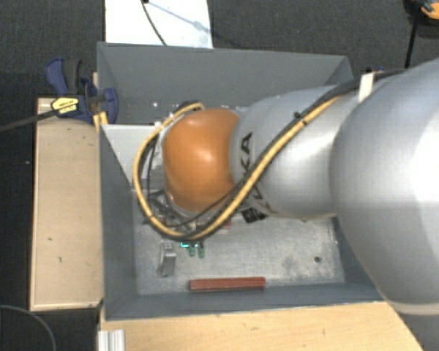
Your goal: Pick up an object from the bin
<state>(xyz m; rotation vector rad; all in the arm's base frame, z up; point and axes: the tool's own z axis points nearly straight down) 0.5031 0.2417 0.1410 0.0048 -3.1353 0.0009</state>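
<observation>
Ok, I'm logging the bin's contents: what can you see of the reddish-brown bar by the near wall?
The reddish-brown bar is long, thin and straight-edged with squared ends, matt, perhaps wood or plastic. It lies flat on the grey bin's floor, lengthwise along the near wall, close to or against it, fully uncovered. No other loose thing touches it; the arm's orange cover is well apart, further up the view.

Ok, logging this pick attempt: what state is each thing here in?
bin: upright, the arm reaching into it.
brown bar: lying flat along the near wall, not held.
claw: low at the left, above the bar's left end, not round it.
</observation>
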